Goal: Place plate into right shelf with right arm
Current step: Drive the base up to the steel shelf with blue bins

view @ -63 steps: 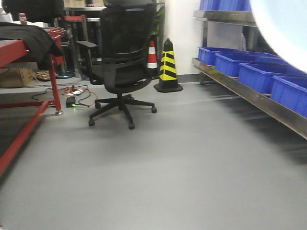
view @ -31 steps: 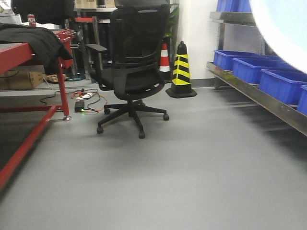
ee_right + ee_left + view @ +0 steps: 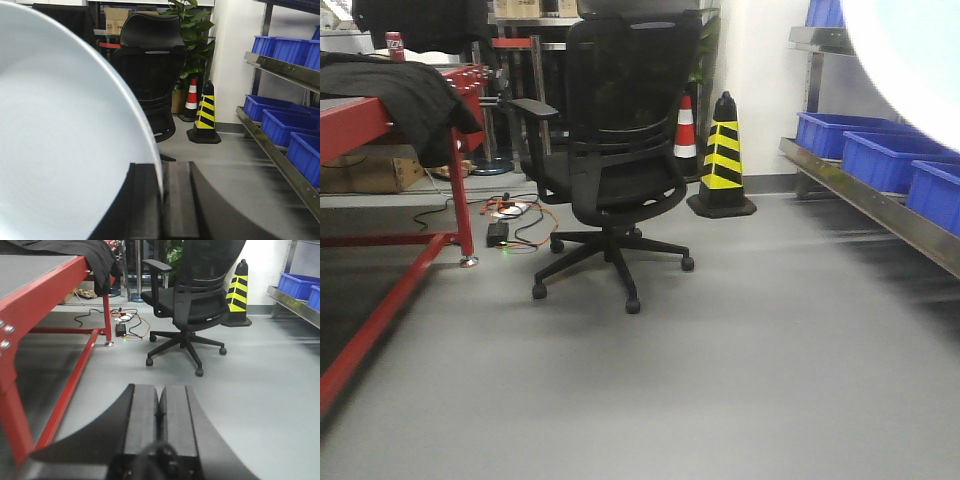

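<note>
Fingers [image 3: 145, 200] of the right pincer [image 3: 162, 169] are clamped on the plate [image 3: 65, 140]. The white rim runs down into the narrow slot between the two dark pads, which sit nearly together with only the plate's edge between them. The plate stands on edge and fills the left part of the right wrist view, a smooth pale face toward the camera. In the front view it shows as a blurred white curve in the top right corner. The right shelf [image 3: 280, 67] lies off to the right, well apart from the plate, its steel beams carrying blue bins [image 3: 282, 125]. On the other arm the left pincer [image 3: 160, 390] is pressed together, holding nothing, above the grey floor [image 3: 260, 390] and beside the red-framed surface [image 3: 55, 282]. Ahead stand a black office chair [image 3: 620, 150] and a yellow-and-black cone [image 3: 722, 160].
</note>
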Robot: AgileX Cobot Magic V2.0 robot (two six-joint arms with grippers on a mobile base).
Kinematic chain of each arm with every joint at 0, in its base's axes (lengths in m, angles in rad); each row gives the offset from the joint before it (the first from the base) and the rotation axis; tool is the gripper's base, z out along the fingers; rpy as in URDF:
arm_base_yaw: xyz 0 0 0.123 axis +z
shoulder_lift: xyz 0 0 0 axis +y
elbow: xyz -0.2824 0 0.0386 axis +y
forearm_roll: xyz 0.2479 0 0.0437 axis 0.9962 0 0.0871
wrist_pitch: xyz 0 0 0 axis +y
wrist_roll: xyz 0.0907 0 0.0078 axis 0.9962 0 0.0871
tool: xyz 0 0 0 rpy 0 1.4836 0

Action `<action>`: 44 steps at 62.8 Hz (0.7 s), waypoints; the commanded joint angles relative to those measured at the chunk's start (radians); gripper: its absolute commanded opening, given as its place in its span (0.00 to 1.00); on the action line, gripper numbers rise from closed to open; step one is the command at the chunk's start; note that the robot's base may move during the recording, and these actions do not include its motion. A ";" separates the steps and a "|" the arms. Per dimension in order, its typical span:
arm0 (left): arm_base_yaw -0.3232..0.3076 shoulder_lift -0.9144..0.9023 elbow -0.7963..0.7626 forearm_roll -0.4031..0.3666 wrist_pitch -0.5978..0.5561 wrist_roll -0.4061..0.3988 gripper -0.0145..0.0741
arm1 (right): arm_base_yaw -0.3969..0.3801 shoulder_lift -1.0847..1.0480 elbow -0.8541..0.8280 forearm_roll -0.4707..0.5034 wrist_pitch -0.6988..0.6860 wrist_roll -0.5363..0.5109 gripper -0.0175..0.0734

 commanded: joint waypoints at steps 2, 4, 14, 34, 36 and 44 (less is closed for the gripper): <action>-0.008 -0.002 0.008 -0.004 -0.087 0.003 0.11 | -0.003 0.009 -0.029 0.004 -0.093 -0.006 0.25; -0.008 -0.002 0.008 -0.004 -0.087 0.003 0.11 | -0.003 0.009 -0.029 0.004 -0.093 -0.006 0.25; -0.008 -0.002 0.008 -0.004 -0.087 0.003 0.11 | -0.003 0.009 -0.029 0.004 -0.093 -0.006 0.25; -0.008 -0.002 0.008 -0.004 -0.087 0.003 0.11 | -0.003 0.009 -0.029 0.004 -0.093 -0.006 0.25; -0.008 -0.002 0.008 -0.004 -0.087 0.003 0.11 | -0.003 0.009 -0.029 0.004 -0.093 -0.006 0.25; -0.008 -0.002 0.008 -0.004 -0.087 0.003 0.11 | -0.003 0.009 -0.029 0.004 -0.093 -0.006 0.25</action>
